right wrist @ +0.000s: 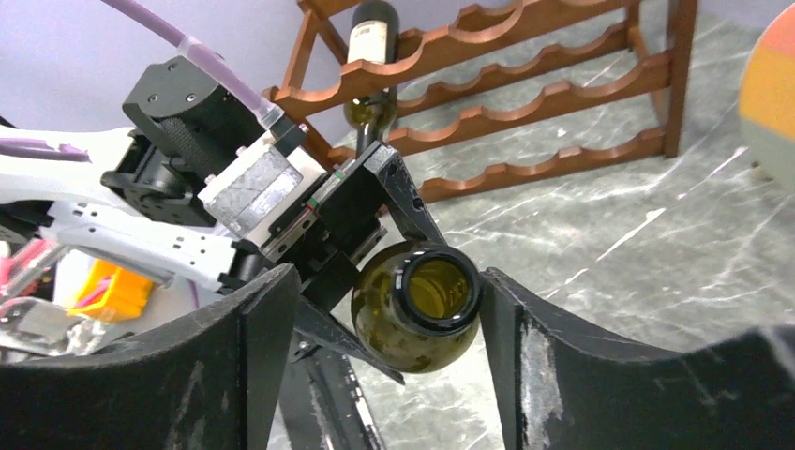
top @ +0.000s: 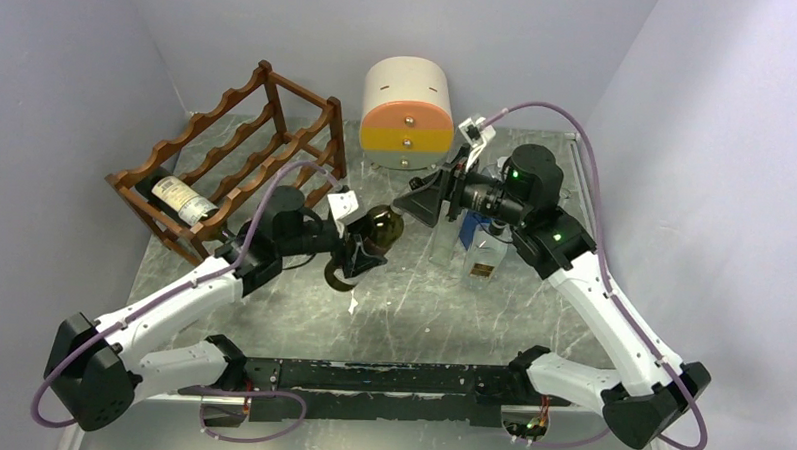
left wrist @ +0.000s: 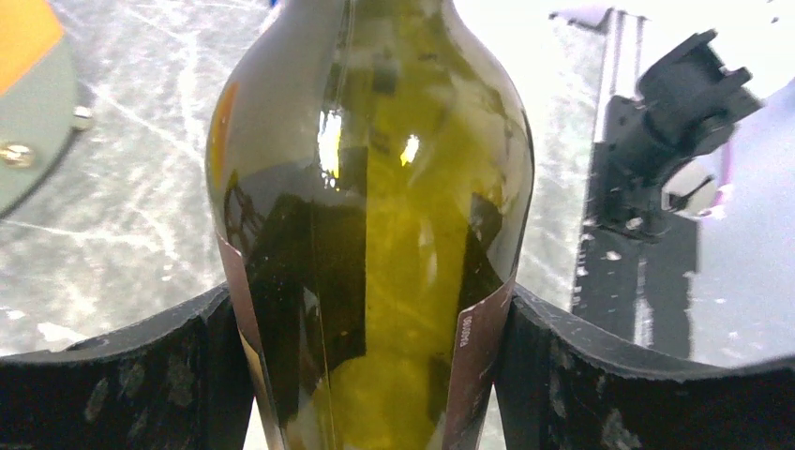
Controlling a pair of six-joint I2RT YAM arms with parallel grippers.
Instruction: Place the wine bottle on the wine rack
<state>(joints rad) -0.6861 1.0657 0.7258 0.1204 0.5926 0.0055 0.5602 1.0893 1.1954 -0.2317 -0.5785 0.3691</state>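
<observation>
My left claw [left wrist: 368, 323] is clamped on the bottle [left wrist: 370, 187], both fingers pressed against its label. The neck and base run out of that wrist view. The bottle is held off the counter [top: 421, 316], near the rack [right wrist: 681, 75] but not on it. My right claw [right wrist: 389, 281] stands apart around the mouth, with a gap on one side; I can't tell if the other finger touches. From above, the claws hide only part of the glass. A second bottle [top: 183, 199] lies in the rack.
</observation>
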